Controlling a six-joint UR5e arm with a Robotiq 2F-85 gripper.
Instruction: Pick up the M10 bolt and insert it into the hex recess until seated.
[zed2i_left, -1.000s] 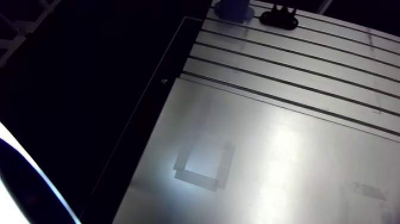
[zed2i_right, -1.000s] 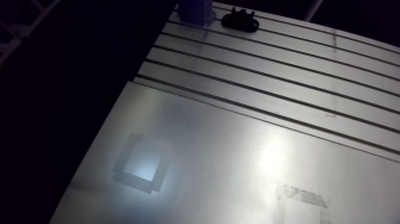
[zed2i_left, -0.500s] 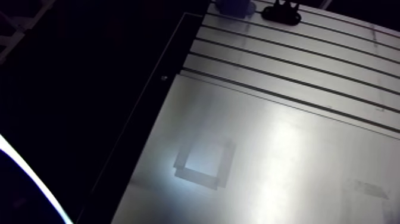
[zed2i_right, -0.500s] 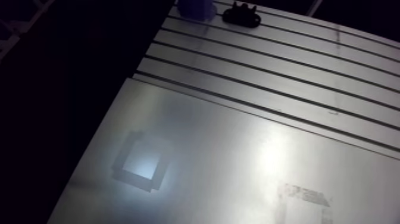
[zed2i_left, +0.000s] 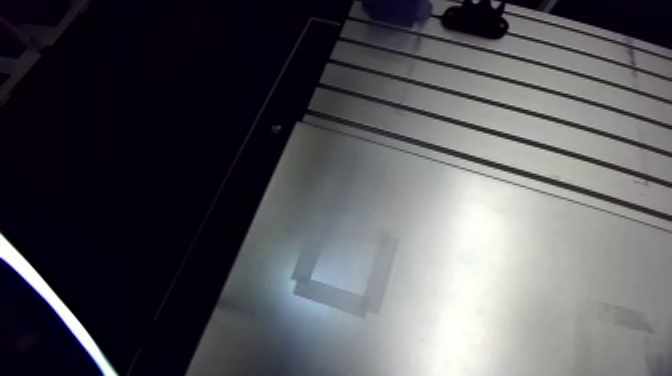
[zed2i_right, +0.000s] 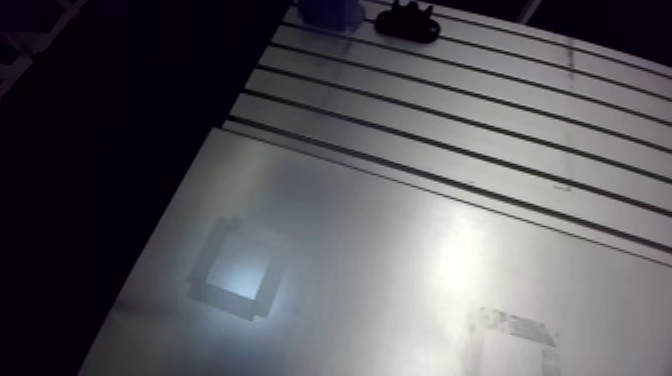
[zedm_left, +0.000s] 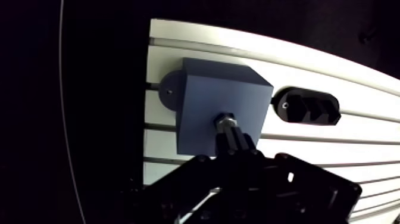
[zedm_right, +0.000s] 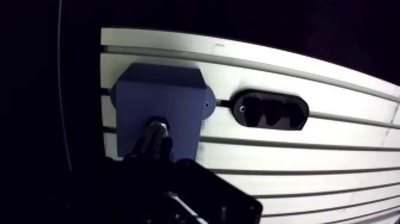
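Mostly slotted table (zed2i_left: 480, 250) in the arm view, with blue block (zed2i_left: 395, 8) and black holder (zed2i_left: 475, 18) at the top edge. In the wrist view the gripper (zedm_left: 233, 138) pinches the bolt (zedm_left: 225, 120), whose tip is at the block's face.

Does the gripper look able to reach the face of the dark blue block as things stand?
Probably yes: the gripper, shut on the silver metal bolt, holds its tip at the dark blue block with nothing between.
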